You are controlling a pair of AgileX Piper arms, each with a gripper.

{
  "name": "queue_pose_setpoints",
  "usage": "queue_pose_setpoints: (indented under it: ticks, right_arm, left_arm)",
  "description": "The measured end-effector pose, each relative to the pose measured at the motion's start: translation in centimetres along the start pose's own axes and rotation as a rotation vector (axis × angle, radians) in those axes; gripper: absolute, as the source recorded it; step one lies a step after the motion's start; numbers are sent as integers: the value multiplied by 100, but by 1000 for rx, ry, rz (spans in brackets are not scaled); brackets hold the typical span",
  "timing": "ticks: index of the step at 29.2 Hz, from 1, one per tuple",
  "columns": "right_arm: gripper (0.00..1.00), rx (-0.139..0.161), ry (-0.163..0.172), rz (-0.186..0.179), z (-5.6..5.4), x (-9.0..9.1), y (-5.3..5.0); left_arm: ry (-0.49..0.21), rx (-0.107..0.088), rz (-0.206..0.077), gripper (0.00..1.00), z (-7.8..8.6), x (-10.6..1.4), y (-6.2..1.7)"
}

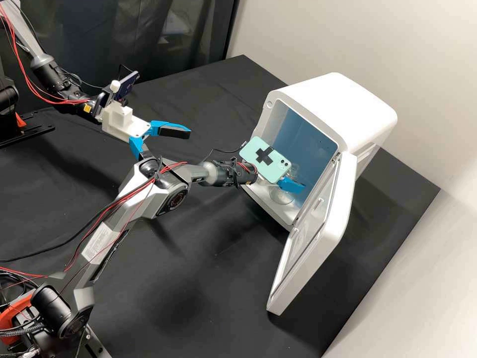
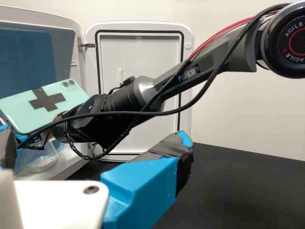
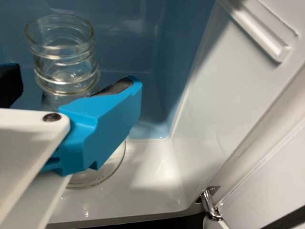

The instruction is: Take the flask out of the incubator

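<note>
1. A black plus-shaped cross (image 1: 264, 155) stands on the mint-green plate (image 1: 252, 148) behind the right gripper (image 1: 293, 185).
2. White maker's lettering (image 2: 189, 75) runs along the right arm's (image 1: 218, 174) dark forearm.

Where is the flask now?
In the right wrist view the flask stands upright on the floor of the incubator, with the right gripper at its neck.

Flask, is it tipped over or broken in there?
No, nothing looks wrong. The flask stands upright and whole on the floor of the incubator, with the right gripper at its neck.
</note>
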State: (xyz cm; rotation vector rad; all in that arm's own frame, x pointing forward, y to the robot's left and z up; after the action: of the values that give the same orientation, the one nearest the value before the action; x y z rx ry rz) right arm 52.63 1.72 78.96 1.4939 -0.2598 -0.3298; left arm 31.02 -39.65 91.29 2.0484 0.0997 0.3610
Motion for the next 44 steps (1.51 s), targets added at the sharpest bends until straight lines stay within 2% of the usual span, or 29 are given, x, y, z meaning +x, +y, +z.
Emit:
queue_pose_setpoints:
  ticks: [14, 18, 31, 38, 40, 41, 44]
  right_arm:
    - [0, -5, 1, -1, 1, 0, -2]
    - [0, 14, -3, -1, 15, -3, -13]
    - [0, 14, 4, 6, 37, -20, -26]
    - [0, 29, 27, -6, 86, -180, -32]
    - [0, 31, 33, -13, 115, -263, -47]
    - [0, 43, 33, -12, 150, -334, -44]
    - [0, 52, 46, -2, 207, -487, -32]
  left_arm:
    - [0, 0, 0, 100, 0, 0, 0]
    - [0, 0, 0, 100, 0, 0, 0]
    - [0, 0, 0, 100, 0, 0, 0]
    - [0, 0, 0, 100, 0, 0, 0]
    - [-1, 1, 0, 100, 1, 0, 0]
    - [0, 0, 0, 100, 0, 0, 0]
    - [-1, 1, 0, 100, 1, 0, 0]
